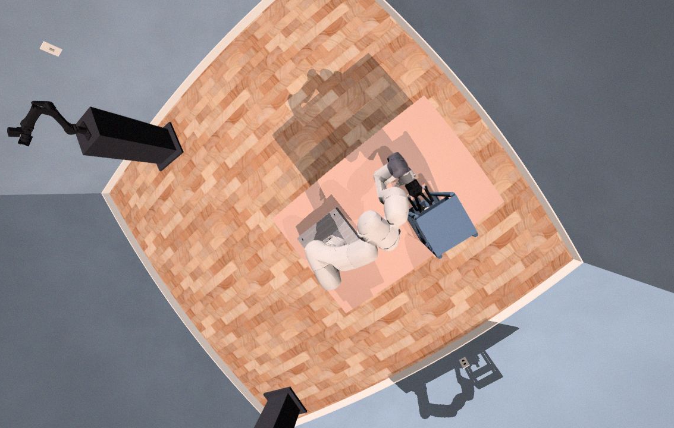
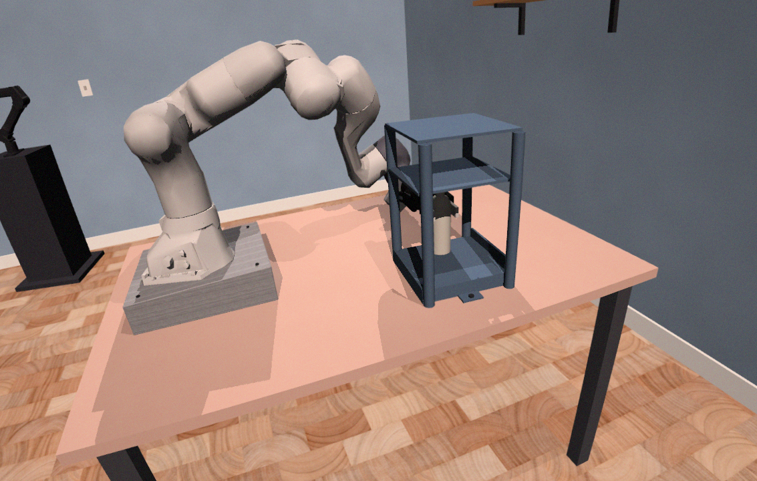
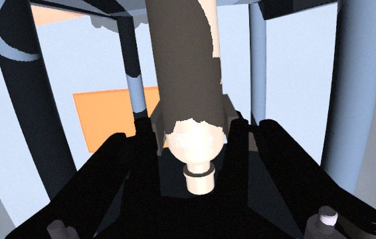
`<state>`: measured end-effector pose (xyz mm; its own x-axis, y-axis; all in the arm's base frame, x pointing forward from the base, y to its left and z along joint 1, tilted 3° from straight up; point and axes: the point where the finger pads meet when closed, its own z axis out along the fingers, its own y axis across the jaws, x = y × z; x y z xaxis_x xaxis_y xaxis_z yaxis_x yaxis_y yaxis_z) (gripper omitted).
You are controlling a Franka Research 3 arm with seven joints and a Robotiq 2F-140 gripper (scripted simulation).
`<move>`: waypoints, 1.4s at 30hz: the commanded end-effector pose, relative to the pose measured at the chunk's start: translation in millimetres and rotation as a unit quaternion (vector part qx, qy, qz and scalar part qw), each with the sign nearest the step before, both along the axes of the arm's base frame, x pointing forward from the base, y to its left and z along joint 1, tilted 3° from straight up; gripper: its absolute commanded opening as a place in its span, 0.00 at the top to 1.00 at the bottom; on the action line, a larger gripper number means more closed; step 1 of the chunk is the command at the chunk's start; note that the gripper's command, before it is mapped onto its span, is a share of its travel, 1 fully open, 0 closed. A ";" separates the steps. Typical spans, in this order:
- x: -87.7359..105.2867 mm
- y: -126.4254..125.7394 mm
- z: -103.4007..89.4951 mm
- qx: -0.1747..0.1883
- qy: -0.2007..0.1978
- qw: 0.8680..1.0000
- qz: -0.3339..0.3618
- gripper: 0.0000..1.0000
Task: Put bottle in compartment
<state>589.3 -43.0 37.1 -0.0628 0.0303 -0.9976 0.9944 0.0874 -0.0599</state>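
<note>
Three views: top, exterior and wrist.
Hidden from above: the top board of the shelving unit (image 1: 448, 220) covers the whole lower compartment, so the bottle does not show there; only the black linkage of the jaws (image 1: 417, 195) pokes out at the unit's edge beside the white arm (image 1: 376, 229).
Hidden at the side: a front post (image 2: 425, 224) of the shelving unit crosses the bottle (image 2: 441, 234), and its cap and shoulder are lost behind the black jaws (image 2: 441, 207).
Bottle's base: whether it rests on the compartment floor or hangs just above it cannot be told — the post and shadow cover that spot.
Wrist view: the bottle (image 3: 189, 76) runs up out of the picture, its far end cut off, most of its side in shadow; the cap points toward the camera.
Bottle's place: inside the lower compartment, cap up, close to upright, between the two lower shelves and nearer the side where the arm enters.
Room overhead: little — the jaws sit just beneath the middle shelf (image 2: 449, 173).
Room around: posts (image 3: 354, 93) stand on either side of the bottle, apart from it; the sides are open and the worktop (image 2: 333, 310) shows through.
Jaws: clamped on the bottle at its shoulder, partly closed, one dark finger (image 3: 141, 139) pressed on each side.
</note>
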 end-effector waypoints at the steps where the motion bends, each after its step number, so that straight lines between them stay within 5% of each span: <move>1: 1.9 0.0 2.2 -0.002 -0.006 1.000 0.001 1.00; 3: 1.9 0.0 2.2 -0.002 -0.006 1.000 0.001 1.00; 10: 1.9 0.0 2.2 -0.002 -0.006 1.000 0.001 0.74; 14: 1.9 0.0 2.2 -0.002 -0.006 1.000 0.001 0.74; 18: 1.9 0.0 2.2 -0.002 -0.006 1.000 0.001 0.56; 42: 1.8 1.3 2.3 -0.002 -0.006 1.000 0.001 0.56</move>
